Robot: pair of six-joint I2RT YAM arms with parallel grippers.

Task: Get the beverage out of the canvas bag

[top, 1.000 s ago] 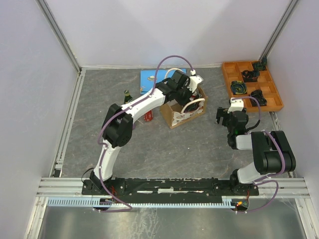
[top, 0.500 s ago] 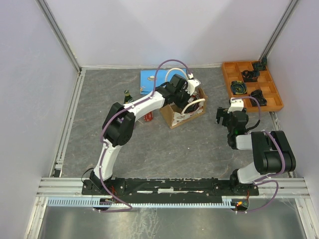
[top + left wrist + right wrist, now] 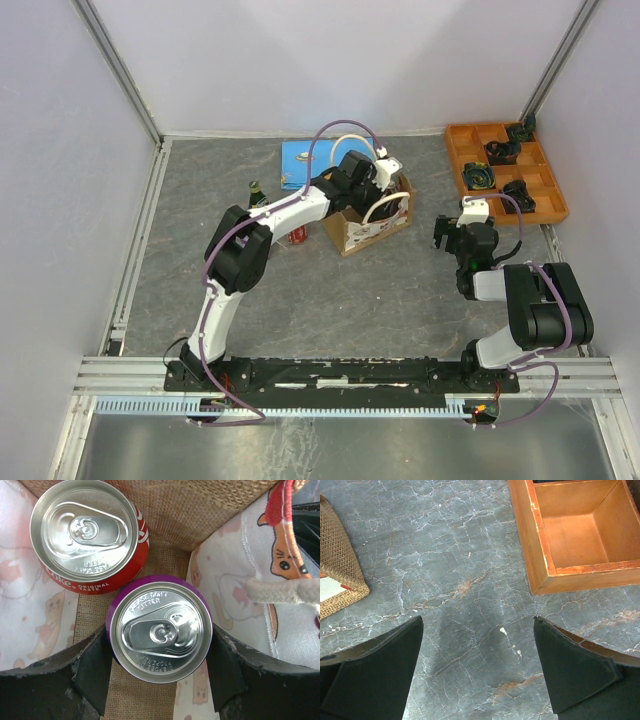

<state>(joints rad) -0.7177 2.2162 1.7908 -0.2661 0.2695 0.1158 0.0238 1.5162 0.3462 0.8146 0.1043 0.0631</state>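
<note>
My left gripper (image 3: pixel 159 630) is down inside the canvas bag (image 3: pixel 175 510), and the purple can (image 3: pixel 161 639) stands upright right between its fingers. Both fingers are partly closed and lie against the can's sides, one on each flank, so I read that as a hold on the can. The can's silver top faces my wrist camera, with its base on the bag's woven floor.

A red cola can (image 3: pixel 85 530) stands just ahead and to the left of the gripper, also upright, close beside the purple one and outside the fingers. The bag's tan end wall is straight ahead, with its printed cream sides to either side. A white rope handle (image 3: pixel 280 591) lies across the rim to the right.

My right gripper (image 3: pixel 477 619) hangs wide open over bare grey table (image 3: pixel 445 540), holding nothing. An orange tray (image 3: pixel 540 555) lies ahead to its right, and a bag corner ahead to its left.
</note>
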